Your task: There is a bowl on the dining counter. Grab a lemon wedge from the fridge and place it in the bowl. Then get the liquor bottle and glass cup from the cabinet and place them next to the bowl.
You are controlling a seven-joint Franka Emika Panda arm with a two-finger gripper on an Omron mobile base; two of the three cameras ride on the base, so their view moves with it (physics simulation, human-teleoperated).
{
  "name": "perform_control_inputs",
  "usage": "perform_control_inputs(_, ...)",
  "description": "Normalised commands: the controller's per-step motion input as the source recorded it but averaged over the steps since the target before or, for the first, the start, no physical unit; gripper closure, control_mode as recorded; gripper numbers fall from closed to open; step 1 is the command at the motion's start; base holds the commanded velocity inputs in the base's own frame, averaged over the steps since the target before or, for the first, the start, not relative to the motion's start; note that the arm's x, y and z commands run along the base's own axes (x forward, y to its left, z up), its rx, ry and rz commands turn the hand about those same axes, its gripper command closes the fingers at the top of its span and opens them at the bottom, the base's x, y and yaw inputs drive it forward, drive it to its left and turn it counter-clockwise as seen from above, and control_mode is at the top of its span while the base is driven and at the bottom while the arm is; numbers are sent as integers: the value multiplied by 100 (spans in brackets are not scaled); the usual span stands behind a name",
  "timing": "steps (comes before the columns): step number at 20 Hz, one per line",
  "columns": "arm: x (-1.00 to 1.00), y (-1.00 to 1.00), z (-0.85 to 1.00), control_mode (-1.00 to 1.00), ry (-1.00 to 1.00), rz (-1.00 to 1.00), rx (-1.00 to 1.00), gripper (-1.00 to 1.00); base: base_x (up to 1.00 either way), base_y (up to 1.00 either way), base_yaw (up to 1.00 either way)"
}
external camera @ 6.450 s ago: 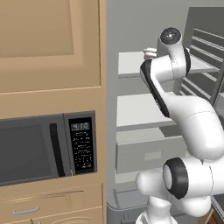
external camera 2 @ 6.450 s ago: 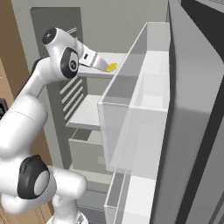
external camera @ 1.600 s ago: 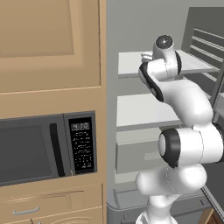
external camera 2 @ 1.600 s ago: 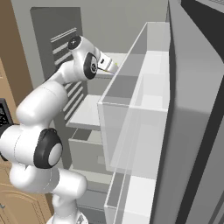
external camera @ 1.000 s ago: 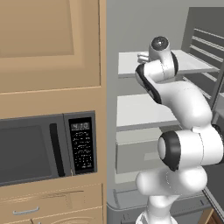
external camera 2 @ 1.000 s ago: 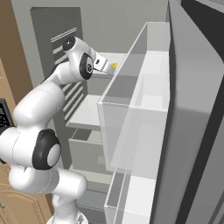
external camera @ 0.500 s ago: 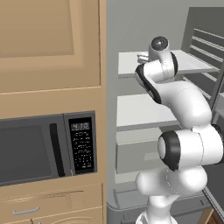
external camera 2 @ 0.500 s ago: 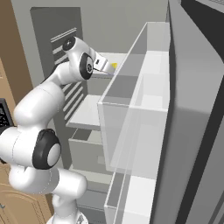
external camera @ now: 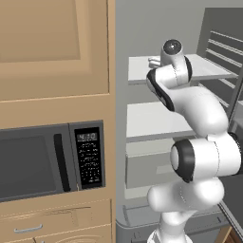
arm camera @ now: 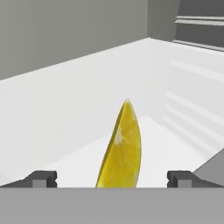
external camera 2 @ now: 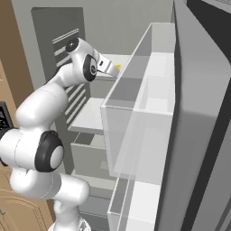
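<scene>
The fridge (external camera: 156, 28) stands open, and my arm reaches onto its top white shelf (external camera: 140, 71). On that shelf stands the lemon wedge (arm camera: 122, 146), a thin yellow slice on edge. It sits between the two fingertips of my gripper (arm camera: 112, 178), which is open, and neither tip touches it. From the right base view the lemon wedge (external camera 2: 117, 67) shows as a small yellow spot just past my gripper (external camera 2: 111, 67). The bowl, dining counter, liquor bottle and glass cup are out of view.
The open fridge door (external camera 2: 194, 117), with clear bins (external camera 2: 140, 131), stands close on the right of my arm. A lower white shelf (external camera: 152, 121) and a grey drawer (external camera: 144, 166) lie below. A microwave (external camera: 42, 161) and wood cabinet doors (external camera: 47, 42) are to the left.
Since the earliest frames the arm has reached further in toward the lemon wedge on the top shelf. Over the last second nothing has visibly moved, and the gripper stays open.
</scene>
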Motion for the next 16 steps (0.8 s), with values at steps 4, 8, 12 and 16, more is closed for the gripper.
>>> perform_control_inputs(4, 10, 0, -4, -100, 0, 0, 0, -100, 0, 0, 0)
perform_control_inputs(8, 7, 0, -10, -100, 0, 1, 0, 100, 0, 0, 0)
perform_control_inputs(12, 1, -5, -13, -100, 0, 3, 1, 100, 0, 0, 0)
perform_control_inputs(16, 0, -7, -11, -100, 0, 4, 1, 100, 0, 0, 0)
